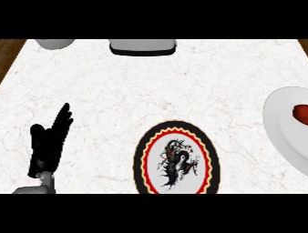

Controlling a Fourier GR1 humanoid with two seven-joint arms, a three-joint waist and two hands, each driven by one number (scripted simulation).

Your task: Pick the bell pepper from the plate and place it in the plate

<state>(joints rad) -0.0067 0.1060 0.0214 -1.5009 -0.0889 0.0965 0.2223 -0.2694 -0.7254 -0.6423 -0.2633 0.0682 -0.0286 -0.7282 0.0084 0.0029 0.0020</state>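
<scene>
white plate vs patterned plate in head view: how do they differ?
The white plate is plain; the patterned plate has a black rim, a red and yellow ring and a dark dragon-like figure at its centre. The white plate carries the red bell pepper; the patterned plate carries nothing. The white plate sits at the right edge, partly cut off; the patterned plate sits near the centre front. Both are round and lie flat on the marble counter.

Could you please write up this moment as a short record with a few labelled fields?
surface: white marble counter
bell pepper: red bell pepper lying on the white plate at the right edge
target: patterned plate with black rim, front centre, nothing on it
left robot hand: open, fingers up, at lower left, holding nothing
right robot hand: not in view
far edge: two grey objects, cut off
</scene>
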